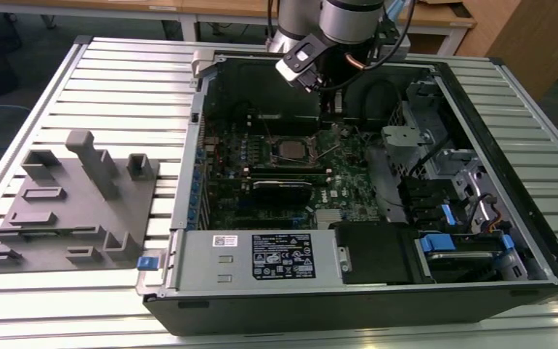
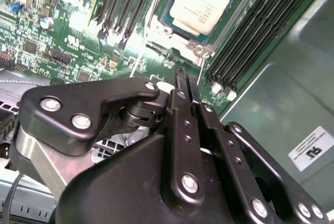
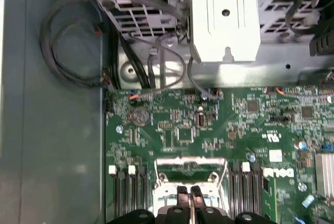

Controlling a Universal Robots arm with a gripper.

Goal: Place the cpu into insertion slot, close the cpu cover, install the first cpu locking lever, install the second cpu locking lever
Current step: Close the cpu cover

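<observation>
The cpu lies flat in the insertion slot on the green motherboard, dull silver top facing up. The silver cpu cover frames it and looks lowered around the chip. A thin metal locking lever sticks out free beside the socket. My gripper hangs above the board just off one side of the socket. Its two black fingers are nearly closed with a small gap between them.
The open computer case sits on a slatted metal table. A grey fixture block stands at the exterior view's left. Inside are a labelled power supply box, memory slots, a metal drive cage and loose cables.
</observation>
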